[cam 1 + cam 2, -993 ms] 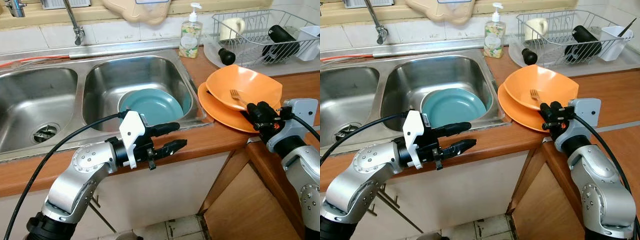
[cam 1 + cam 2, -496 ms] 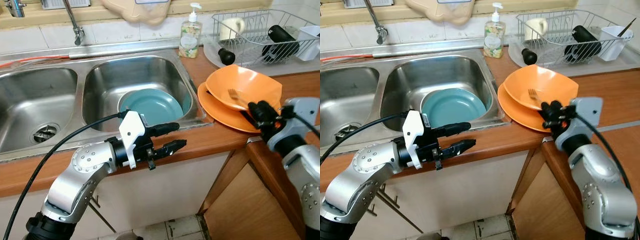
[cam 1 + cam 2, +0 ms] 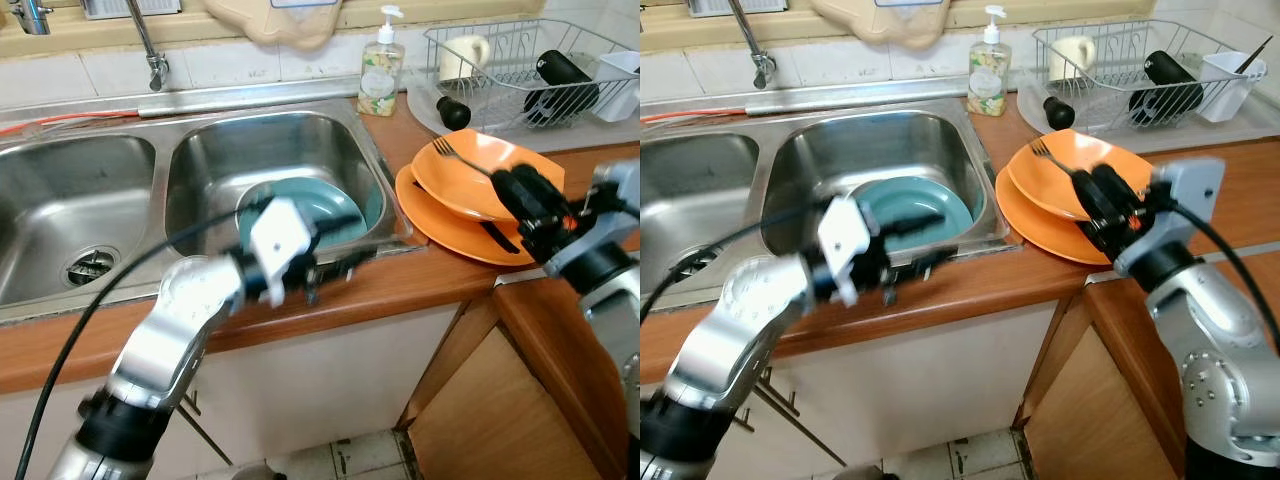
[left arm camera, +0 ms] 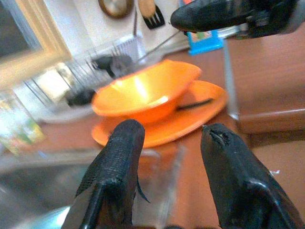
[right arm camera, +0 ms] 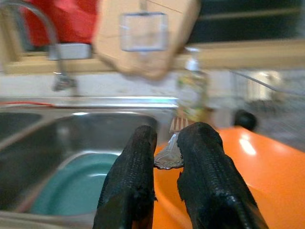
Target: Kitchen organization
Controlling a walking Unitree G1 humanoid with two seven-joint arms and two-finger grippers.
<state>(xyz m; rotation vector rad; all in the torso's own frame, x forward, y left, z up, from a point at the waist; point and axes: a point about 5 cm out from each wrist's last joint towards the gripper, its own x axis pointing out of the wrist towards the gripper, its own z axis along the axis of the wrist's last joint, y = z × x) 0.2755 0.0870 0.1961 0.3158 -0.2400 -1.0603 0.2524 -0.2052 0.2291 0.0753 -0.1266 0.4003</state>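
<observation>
Your right hand grips the fork above the orange bowl; carry it next toward the dish rack. Left hand hangs open.

an orange bowl on an orange plate, a teal plate in the steel sink.

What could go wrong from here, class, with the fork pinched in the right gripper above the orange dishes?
1. The right gripper holds the fork by its end only, so it may slip and drop onto the orange bowl.
2. The bowl sits loose on the orange plate near the counter edge; a knock could shift both.
3. The left gripper, open and blurred, swings near the sink rim and could strike it.
</observation>
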